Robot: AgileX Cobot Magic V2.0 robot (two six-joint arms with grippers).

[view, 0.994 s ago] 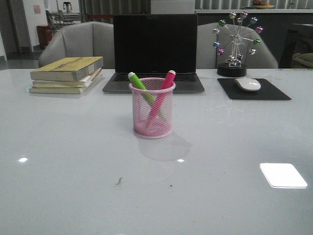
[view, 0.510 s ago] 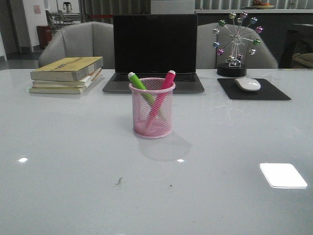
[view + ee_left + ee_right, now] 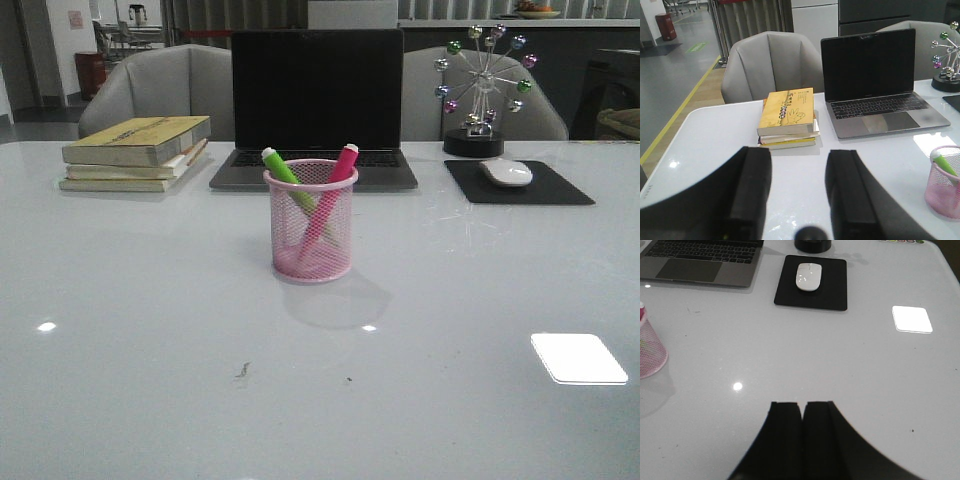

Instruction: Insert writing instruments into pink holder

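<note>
Pink holder (image 3: 311,222): upright mid-counter (image 3: 150,330), in front of the laptop (image 3: 316,105). Contents: green marker (image 3: 281,167) leaning left, magenta marker (image 3: 338,172) leaning right, crossed, caps above the rim. Left gripper (image 3: 797,200): fingers (image 3: 751,190) apart, empty, above the counter near the stacked books (image 3: 788,117). Right gripper (image 3: 802,435): fingers (image 3: 785,432) together, empty. Mouse (image 3: 506,172) on black pad (image 3: 560,188), far right.

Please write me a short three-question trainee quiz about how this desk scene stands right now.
1. True or false: both markers stand inside the pink holder.
2. Which gripper is open: A left, B right?
3. Fill in: the white mouse lies on a black ____.

Key:
1. True; the green marker and pink marker lean crossed in it.
2. A; the left gripper is open, the right gripper shut.
3. Pad.
</note>
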